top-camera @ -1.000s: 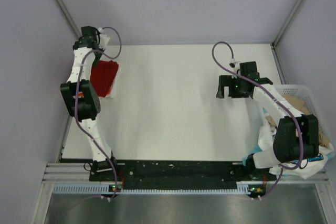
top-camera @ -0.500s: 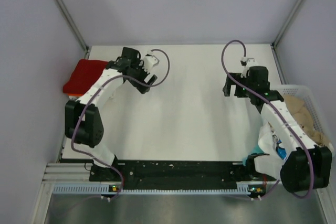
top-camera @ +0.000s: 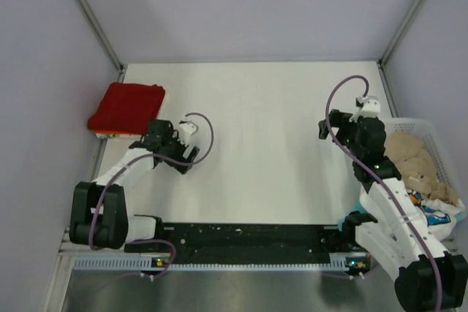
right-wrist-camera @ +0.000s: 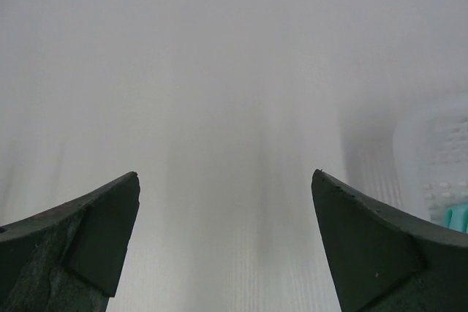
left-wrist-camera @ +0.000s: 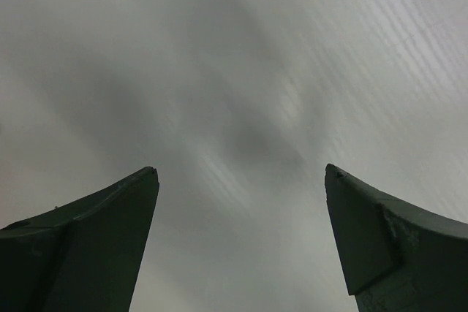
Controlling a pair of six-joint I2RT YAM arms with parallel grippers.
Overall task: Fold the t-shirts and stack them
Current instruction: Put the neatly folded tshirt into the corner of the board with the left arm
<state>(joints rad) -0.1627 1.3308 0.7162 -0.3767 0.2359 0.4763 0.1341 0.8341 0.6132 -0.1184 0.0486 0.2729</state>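
Observation:
A folded dark red t-shirt lies at the table's far left edge, with a thin orange-red edge showing under it. A beige t-shirt and a white printed one sit crumpled in the white basket on the right. My left gripper hangs open over bare table, to the right of and nearer than the red shirt; its wrist view shows only blurred table between the fingers. Beside the basket's left rim, my right gripper is open and empty, as its wrist view confirms.
The white lattice basket stands against the right wall, its rim just right of my right gripper. Grey walls close in the table on the left, back and right. The black base rail runs along the near edge.
My left gripper let go of the red t-shirt, opened, and swung back toward me and to the right. The right arm drew back toward the basket, gripper still open.

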